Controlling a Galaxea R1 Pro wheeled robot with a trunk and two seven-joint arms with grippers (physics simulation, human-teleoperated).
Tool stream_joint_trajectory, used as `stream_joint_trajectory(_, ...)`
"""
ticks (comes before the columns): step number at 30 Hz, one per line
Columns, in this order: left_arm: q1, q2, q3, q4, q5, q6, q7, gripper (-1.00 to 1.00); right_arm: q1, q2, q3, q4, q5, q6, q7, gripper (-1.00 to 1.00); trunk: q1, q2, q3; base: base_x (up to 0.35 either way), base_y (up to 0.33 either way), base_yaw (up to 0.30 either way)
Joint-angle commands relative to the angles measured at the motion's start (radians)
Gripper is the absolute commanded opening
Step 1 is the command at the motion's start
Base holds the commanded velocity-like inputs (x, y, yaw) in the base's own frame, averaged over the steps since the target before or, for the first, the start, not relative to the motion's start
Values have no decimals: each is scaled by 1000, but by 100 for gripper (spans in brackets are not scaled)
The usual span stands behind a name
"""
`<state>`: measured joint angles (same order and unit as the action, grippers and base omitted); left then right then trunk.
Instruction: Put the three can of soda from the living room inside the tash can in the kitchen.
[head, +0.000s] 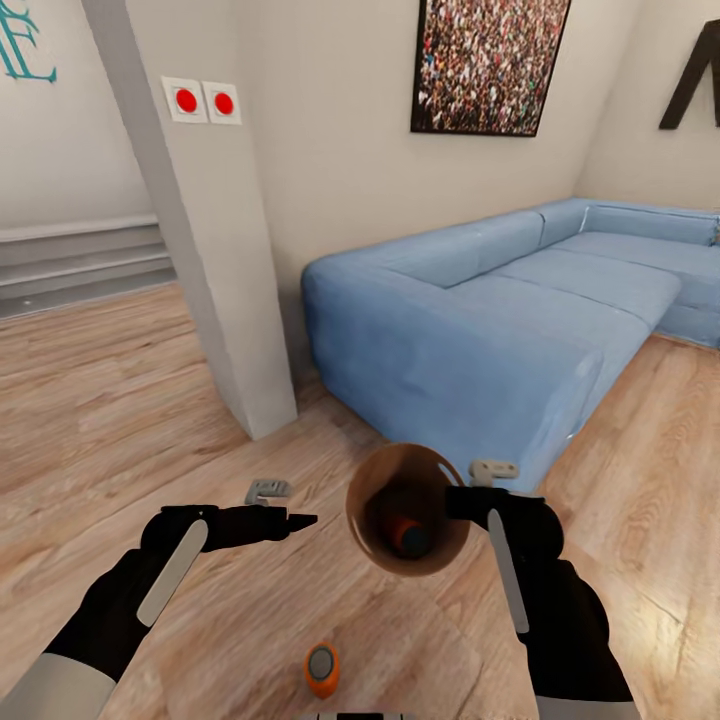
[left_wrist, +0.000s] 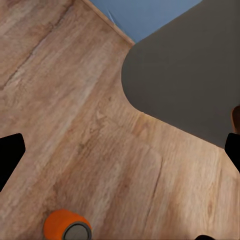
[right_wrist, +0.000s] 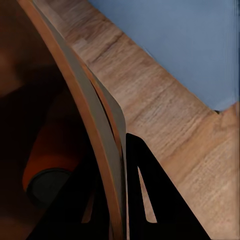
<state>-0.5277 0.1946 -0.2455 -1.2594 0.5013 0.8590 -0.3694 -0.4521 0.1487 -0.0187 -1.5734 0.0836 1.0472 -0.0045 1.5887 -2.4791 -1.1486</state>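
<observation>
My right gripper (head: 455, 500) is shut on the rim of the brown wooden tash can (head: 400, 465), holding it above the floor and tipped toward me. An orange can of soda (head: 408, 536) lies at its bottom. In the right wrist view the thin wall (right_wrist: 95, 115) runs between the black fingers (right_wrist: 150, 200), with the can (right_wrist: 52, 155) inside. Another orange can of soda (head: 321, 670) stands on the plank floor close to my base. My left gripper (head: 295, 521) hovers open left of the bucket, and that can (left_wrist: 66, 226) shows below it in its wrist view.
A blue corner sofa (head: 500, 310) stands just beyond the bucket, to the right. A white pillar (head: 210, 250) rises ahead on the left, with open plank floor (head: 90, 400) to its left. In the left wrist view a dark grey shape (left_wrist: 190, 75) lies over the floor.
</observation>
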Motion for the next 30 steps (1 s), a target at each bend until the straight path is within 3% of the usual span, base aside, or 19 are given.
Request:
stream_joint_trajectory(1, 0, 1, 0, 0, 0, 0, 0, 100, 0, 0, 1, -1, -19, 0, 3, -100, 0, 0, -1, 0, 0, -143)
stream_joint_trajectory(30, 0, -1, 0, -1, 2, 1, -2, 100, 0, 0, -7, 0, -19, -1, 6, -100, 0, 0, -43, 0, 0, -5)
